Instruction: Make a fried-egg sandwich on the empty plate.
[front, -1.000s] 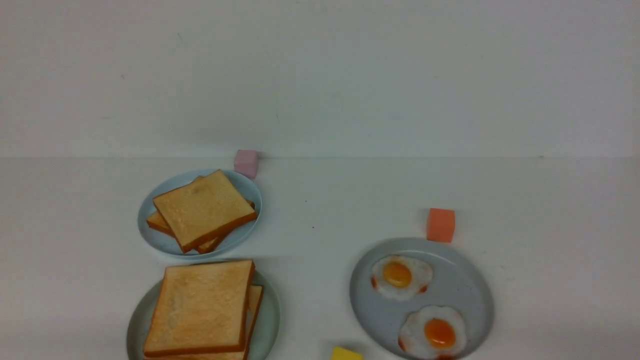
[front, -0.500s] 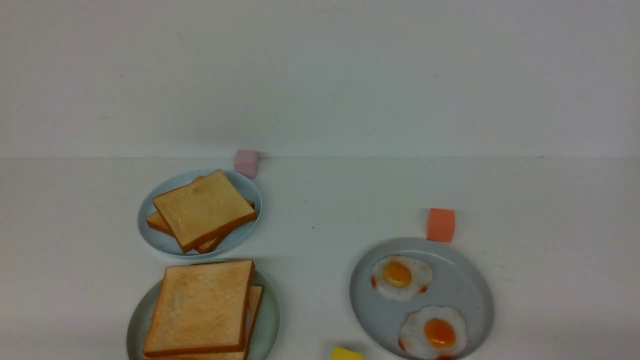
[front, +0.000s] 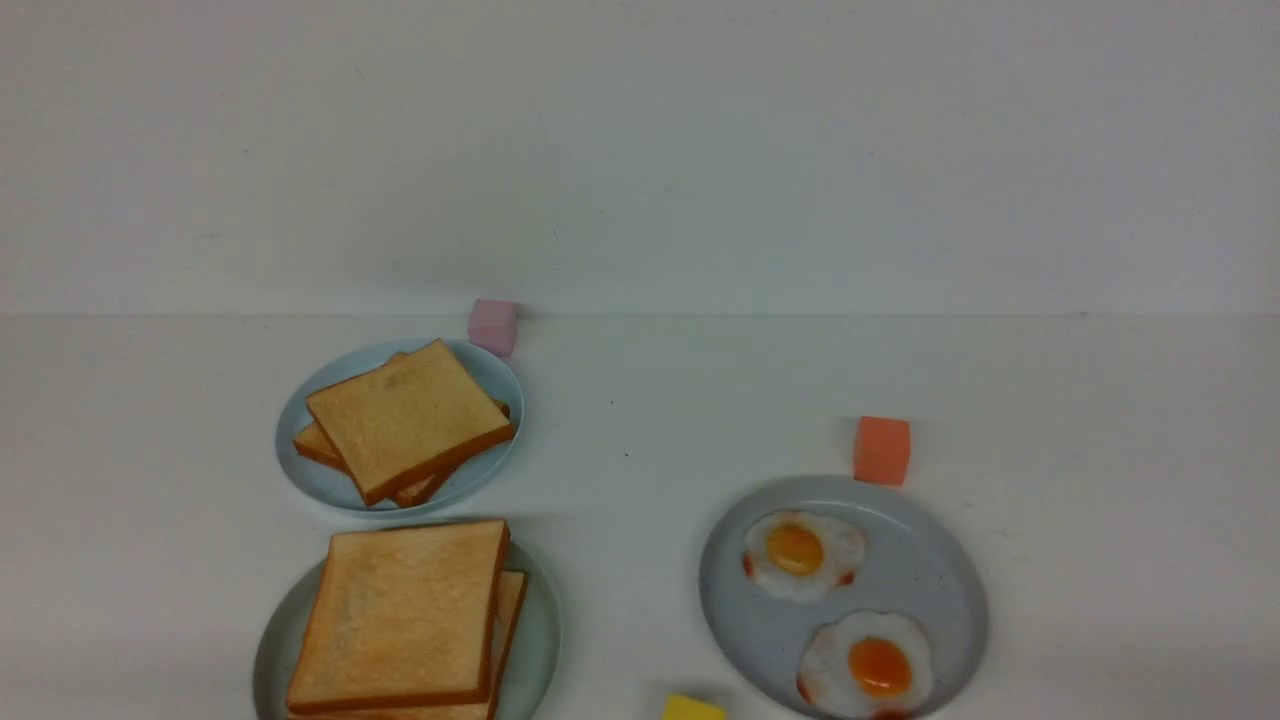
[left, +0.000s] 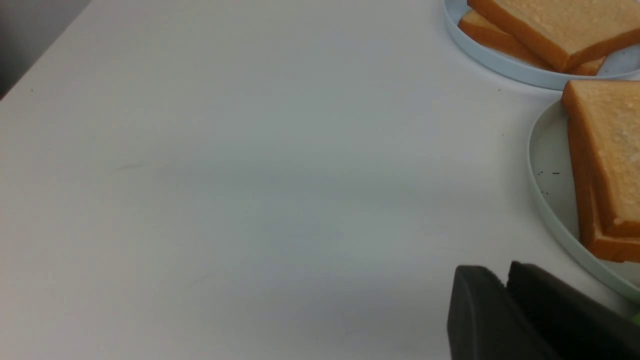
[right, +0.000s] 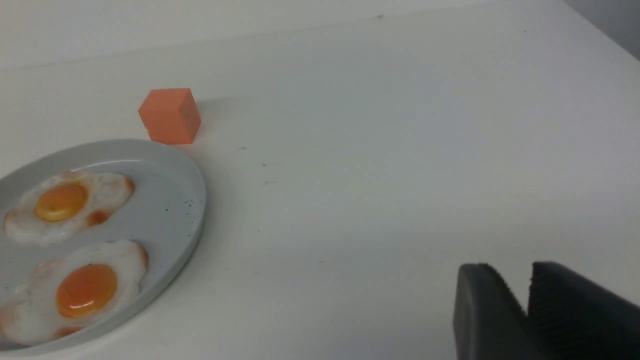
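The pale mint-green plate (front: 540, 640) sits at the front left and also shows in the left wrist view (left: 547, 165). Two golden toast slices (front: 400, 615) lie stacked on it; no egg shows between them. Two fried eggs (front: 800, 555) (front: 868, 665) lie on a grey-blue plate (front: 930, 570) at the front right. My left gripper (left: 502, 272) is part open and empty, just beside the mint plate's rim. My right gripper (right: 507, 270) is part open and empty, well to the side of the egg plate (right: 170, 200). Neither gripper shows in the front view.
A smaller pale-blue plate (front: 310, 470) with a pile of plain toast (front: 405, 415) stands behind the mint plate. A pink cube (front: 492, 326) is behind it, an orange cube (front: 881, 451) is behind the egg plate, and a yellow cube (front: 692, 708) is at the front edge.
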